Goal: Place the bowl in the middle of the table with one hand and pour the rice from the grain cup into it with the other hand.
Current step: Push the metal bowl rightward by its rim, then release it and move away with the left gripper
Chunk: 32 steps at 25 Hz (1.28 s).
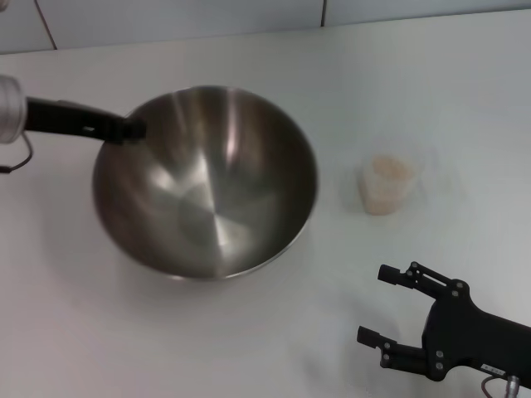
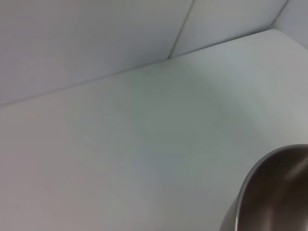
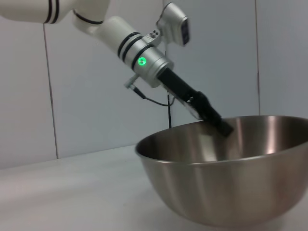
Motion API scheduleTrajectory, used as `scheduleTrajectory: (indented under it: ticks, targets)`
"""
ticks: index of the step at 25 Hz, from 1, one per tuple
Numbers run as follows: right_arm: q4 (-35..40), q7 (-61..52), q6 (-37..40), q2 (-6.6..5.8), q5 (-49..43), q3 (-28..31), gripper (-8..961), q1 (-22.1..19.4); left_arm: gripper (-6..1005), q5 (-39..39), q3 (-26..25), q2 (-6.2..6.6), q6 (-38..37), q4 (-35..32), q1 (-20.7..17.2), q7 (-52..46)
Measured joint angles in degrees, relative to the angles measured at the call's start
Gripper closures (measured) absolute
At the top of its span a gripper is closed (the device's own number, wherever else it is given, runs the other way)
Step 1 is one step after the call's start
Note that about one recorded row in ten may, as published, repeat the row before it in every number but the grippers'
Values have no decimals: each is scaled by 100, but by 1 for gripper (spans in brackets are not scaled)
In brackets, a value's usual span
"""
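The large steel bowl [image 1: 207, 186] sits left of the table's middle, empty and blurred at its edges. My left gripper [image 1: 133, 128] reaches in from the left and is shut on the bowl's far-left rim; it also shows in the right wrist view [image 3: 224, 127], gripping the bowl [image 3: 231, 183] there. A part of the bowl's rim [image 2: 274, 192] shows in the left wrist view. The small clear grain cup [image 1: 387, 184] stands upright to the right of the bowl, with the rice [image 1: 390, 172] inside. My right gripper [image 1: 375, 303] is open and empty, low at the near right, in front of the cup.
The white table [image 1: 431, 91] runs back to a pale panelled wall [image 1: 182, 16]. Bare tabletop lies between the bowl and the cup and along the near edge.
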<state>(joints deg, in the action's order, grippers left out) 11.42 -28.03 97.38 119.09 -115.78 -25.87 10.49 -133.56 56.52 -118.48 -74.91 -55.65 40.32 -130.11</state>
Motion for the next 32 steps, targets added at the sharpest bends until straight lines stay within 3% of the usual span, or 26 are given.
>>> scheduleTrajectory:
  ticks: [10, 19, 24, 27, 29, 30, 31, 32]
  targets:
    - [9, 0, 76, -5, 1, 30, 122, -12, 890, -50, 83, 4, 1008, 1340, 870, 334]
    - [10, 0, 79, -9, 13, 30, 122, -7, 849, -52, 182, 7, 1229, 1398, 815, 463]
    - [9, 0, 80, -9, 18, 30, 122, 1, 826, 38, 258, -5, 1207, 1033, 572, 711]
    - [9, 0, 80, -9, 24, 34, 121, -2, 813, 242, 313, -7, 1024, 481, 290, 795]
    - [9, 0, 80, -9, 30, 43, 121, -3, 776, 502, 346, -8, 854, 55, 44, 949]
    - [8, 0, 80, -9, 37, 116, 121, -6, 743, 955, 402, -8, 565, -560, -383, 1364]
    - [8, 0, 80, -9, 37, 116, 121, -6, 711, 955, 402, -8, 565, -560, -383, 1364]
    - [-3, 0, 79, -9, 39, 303, 121, -29, 678, 1244, 430, -8, 454, -833, -638, 1675]
